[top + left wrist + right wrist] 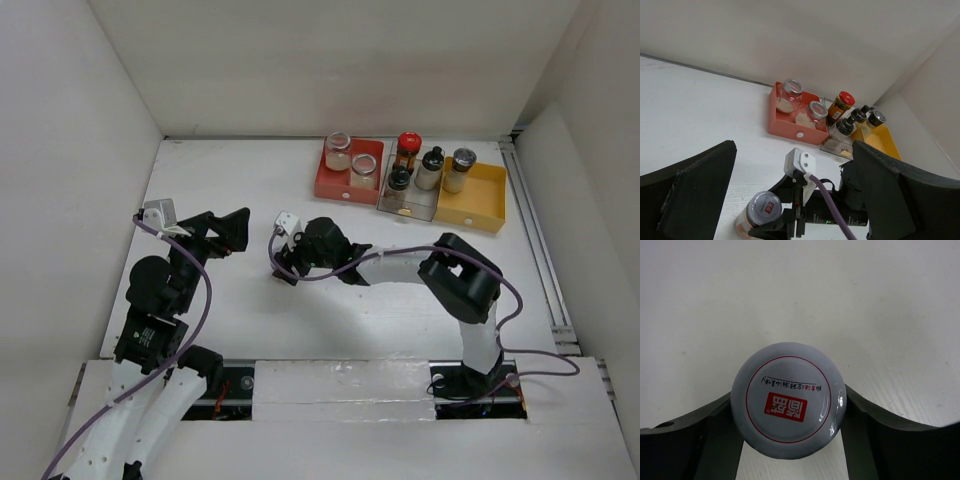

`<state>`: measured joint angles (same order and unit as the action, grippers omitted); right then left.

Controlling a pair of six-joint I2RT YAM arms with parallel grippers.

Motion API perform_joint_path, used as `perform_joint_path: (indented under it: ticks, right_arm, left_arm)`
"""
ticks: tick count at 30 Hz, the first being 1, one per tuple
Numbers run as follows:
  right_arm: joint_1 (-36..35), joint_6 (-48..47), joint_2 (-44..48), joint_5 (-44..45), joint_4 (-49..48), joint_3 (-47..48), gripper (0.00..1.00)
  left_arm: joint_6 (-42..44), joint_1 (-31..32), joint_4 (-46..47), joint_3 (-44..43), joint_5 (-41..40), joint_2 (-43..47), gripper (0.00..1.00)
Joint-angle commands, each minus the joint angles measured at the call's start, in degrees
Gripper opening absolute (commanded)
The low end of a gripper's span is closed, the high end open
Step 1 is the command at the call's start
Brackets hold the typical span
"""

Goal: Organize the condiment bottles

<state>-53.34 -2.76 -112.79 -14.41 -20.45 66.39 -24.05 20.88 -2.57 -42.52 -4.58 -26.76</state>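
Observation:
My right gripper is closing on a silver-lidded jar with a red label, which stands on the table left of centre. The jar also shows in the left wrist view. My left gripper is open and empty, to the left of it. Two clear glass jars stand in the red tray. A dark red-capped bottle and two black-capped bottles stand in the clear tray. A silver-lidded jar stands in the yellow tray.
The three trays sit side by side at the back right of the table. White walls enclose the table on the left, back and right. The right arm stretches leftward across the middle of the table.

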Motion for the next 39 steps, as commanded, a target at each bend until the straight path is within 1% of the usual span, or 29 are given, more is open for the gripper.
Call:
perform_joint_path:
  ticks: [1,3,4,5,6,7,8,9,10,12,13,14,16,17,19,20,21,23,24,28,29,33,36,39]
  right_arm:
    - [0.69,4.69,1.68,-3.69,-9.69,0.95,0.61]
    - [2.61,6.01,5.11,-4.30,-11.19,-0.12,0.52]
    - [3.59,6.02,7.39,-4.31,-11.19,-1.43,0.50]
    - [4.55,6.54,12.72,-3.44,-12.15,-2.22,0.50]
    - [5.78,6.54,15.47,-3.43,-12.68,-3.01,0.50]
    - [8.49,6.54,18.19,-1.51,-13.21,-3.72,0.50]
    - [10.00,7.07,23.36,-0.19,-13.21,-4.94,0.50]
    - [11.75,7.07,25.84,1.30,-12.69,-5.56,0.50]
    - [15.68,7.07,28.13,4.45,-12.69,-6.18,0.50]
    - [20.10,7.07,33.92,9.55,-11.03,-8.03,0.50]
    - [22.64,7.07,35.43,14.37,-8.06,-8.03,0.50]
    - [27.80,7.07,36.84,17.02,-5.94,-8.03,0.50]
    - [32.93,8.12,41.06,22.91,-2.16,-9.08,0.50]
    - [38.26,8.65,42.12,26.07,-1.18,-9.61,0.50]
    - [43.56,10.40,44.23,27.50,0.05,-10.84,0.50]
    - [46.02,10.93,44.24,27.51,0.67,-10.84,0.50]
    - [50.40,11.46,44.24,27.51,0.67,-11.54,0.50]
    - [54.12,13.13,42.40,27.51,1.20,-12.16,0.50]
    - [57.27,13.14,41.26,26.99,1.20,-12.16,0.50]
    - [62.73,14.63,33.36,25.32,1.20,-10.32,0.50]
    - [63.44,14.63,29.51,24.44,1.20,-8.40,0.50]
    - [65.11,14.11,22.20,23.82,0.58,-3.73,0.50]
    - [65.12,12.62,17.45,22.59,-0.21,-0.66,0.50]
    - [65.12,12.08,14.80,21.28,-0.82,0.49,0.52]
  left_arm:
    - [0.32,-0.05,2.04,-2.39,0.71,0.48,0.99]
    - [0.32,-0.05,2.04,-2.39,0.71,0.48,0.99]
    - [0.32,-0.05,2.04,-2.39,1.23,0.48,0.99]
    - [0.32,-0.05,2.04,-2.39,1.24,-0.04,0.99]
    - [0.32,-0.05,2.04,-2.39,1.24,-0.04,0.99]
    - [0.32,-0.05,2.04,-2.39,1.76,-0.04,0.99]
    - [0.32,-0.05,2.04,-2.39,2.46,-0.04,0.99]
    - [0.32,-0.05,2.56,-2.39,2.47,-0.04,0.99]
    - [0.32,-0.05,2.57,-2.39,2.47,-0.04,0.99]
    - [0.32,-0.05,2.57,-2.39,3.08,-0.66,0.99]
    - [0.32,-0.05,2.57,-2.39,3.08,-0.66,0.99]
    - [0.32,-0.05,2.57,-2.39,3.61,-0.66,0.99]
    - [0.32,-0.05,2.57,-2.39,3.61,-0.66,0.99]
    - [0.32,-0.05,2.57,-2.39,3.61,-0.66,0.99]
    - [0.32,-0.05,2.57,-2.39,4.23,-0.66,0.99]
    - [0.32,-0.05,2.57,-2.39,4.23,-0.66,0.99]
    - [0.32,-0.05,2.57,-2.39,4.23,-0.66,0.99]
    - [0.32,-0.05,2.57,-2.39,4.23,-0.66,0.99]
    - [0.32,-0.05,2.57,-2.39,4.23,-0.66,0.99]
    - [0.32,-0.05,2.57,-2.39,4.23,-0.66,0.99]
    - [0.32,-0.05,2.57,-2.39,4.23,-0.66,0.99]
    - [0.32,-0.05,2.57,-2.39,4.23,-1.19,0.99]
    - [0.32,-0.05,2.57,-2.39,4.23,-1.19,0.99]
    - [0.32,-0.05,2.57,-2.39,4.23,-1.71,0.99]
